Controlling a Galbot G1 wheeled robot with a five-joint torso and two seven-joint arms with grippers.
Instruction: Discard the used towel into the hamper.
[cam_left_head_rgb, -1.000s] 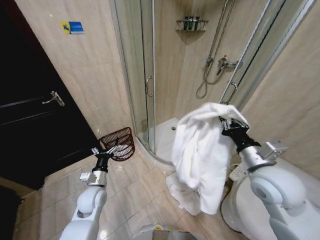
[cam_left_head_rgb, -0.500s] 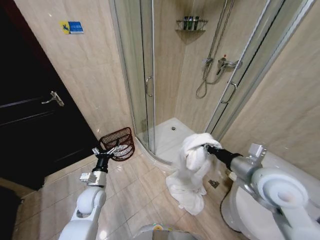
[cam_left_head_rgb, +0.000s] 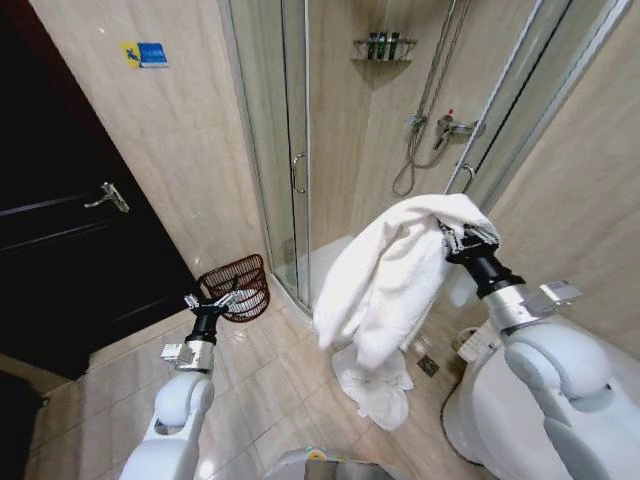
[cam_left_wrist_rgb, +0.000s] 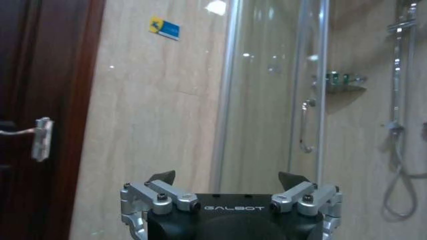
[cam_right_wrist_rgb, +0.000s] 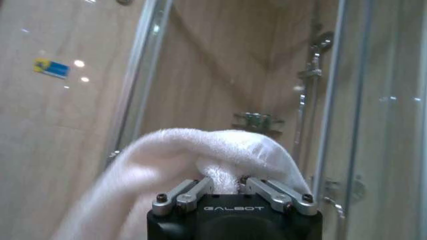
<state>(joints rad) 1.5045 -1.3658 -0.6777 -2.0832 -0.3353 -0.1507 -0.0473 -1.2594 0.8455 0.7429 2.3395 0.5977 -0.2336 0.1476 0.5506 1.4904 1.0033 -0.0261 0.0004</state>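
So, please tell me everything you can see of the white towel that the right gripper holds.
The white terry-cloth towel looks thick, soft and crumpled. The right gripper is shut on its upper fold, raised in front of the glass shower cabin. From there it hangs in long folds down and toward the robot's left. More white cloth lies heaped on the beige tiled floor below; whether that is the same towel I cannot tell. It is well apart from the reddish-brown wire hamper.

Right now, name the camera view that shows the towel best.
Head view: the whole white towel hangs from the raised right gripper, with more white cloth on the floor below. The right wrist view catches the bunched top clamped in the fingers. The left wrist view faces the wall and shower door.
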